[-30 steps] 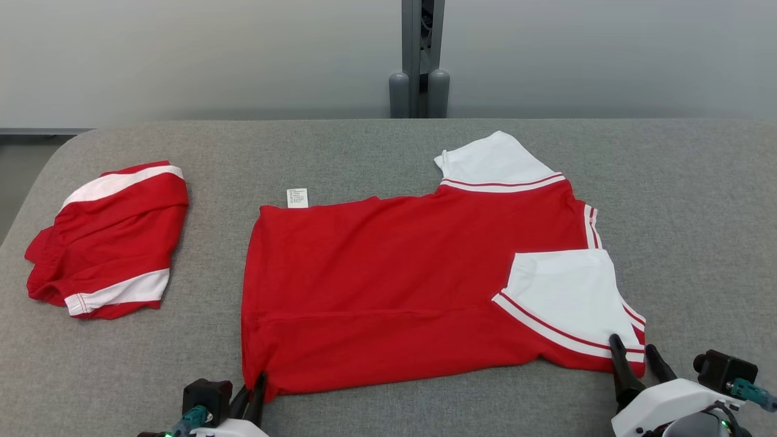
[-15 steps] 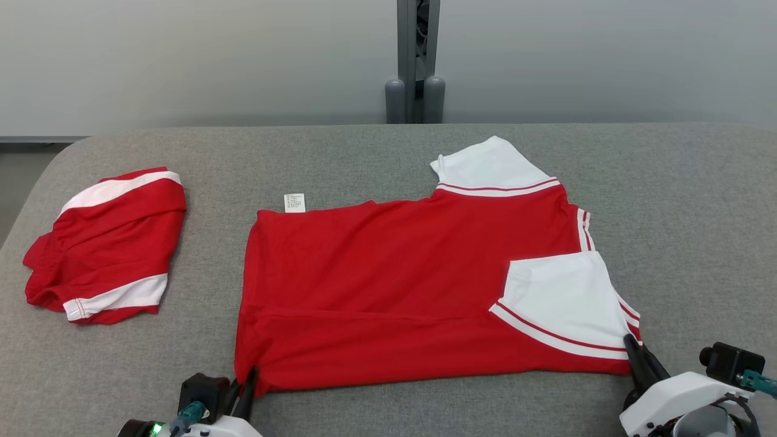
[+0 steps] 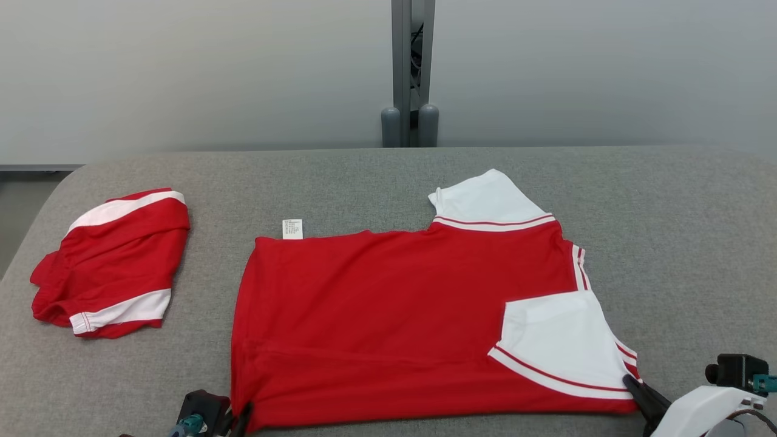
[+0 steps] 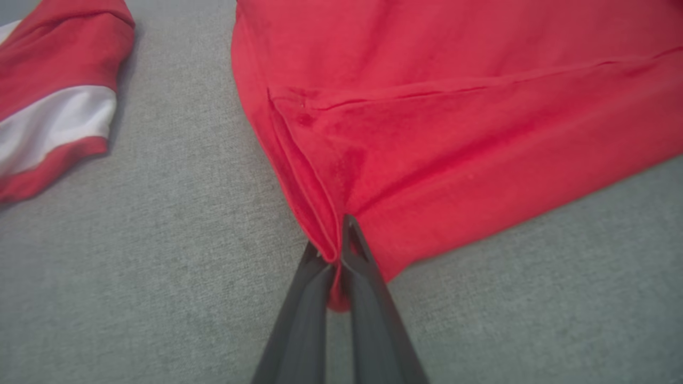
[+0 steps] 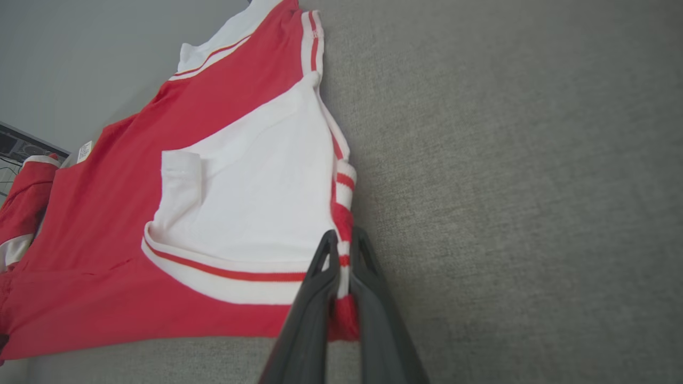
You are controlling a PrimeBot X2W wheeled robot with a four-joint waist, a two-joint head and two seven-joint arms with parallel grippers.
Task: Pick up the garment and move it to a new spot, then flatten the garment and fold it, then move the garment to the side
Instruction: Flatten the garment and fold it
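Shirt (image 3: 388, 315) lies lengthwise across the bench (image 3: 698, 243), each near corner clamped: left pincer (image 3: 241, 419) at hem, right pincer (image 3: 630, 382) at shoulder.

right claw (image 5: 344, 232), spread a second ago, now pinched on garment (image 3: 388, 315), near right corner

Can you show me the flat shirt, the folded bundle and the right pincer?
shirt (image 3: 376, 315): head view, on its red body.
bundle (image 3: 115, 261): head view, on its red middle.
right pincer (image 5: 343, 237): right wrist view, between its fingertips.
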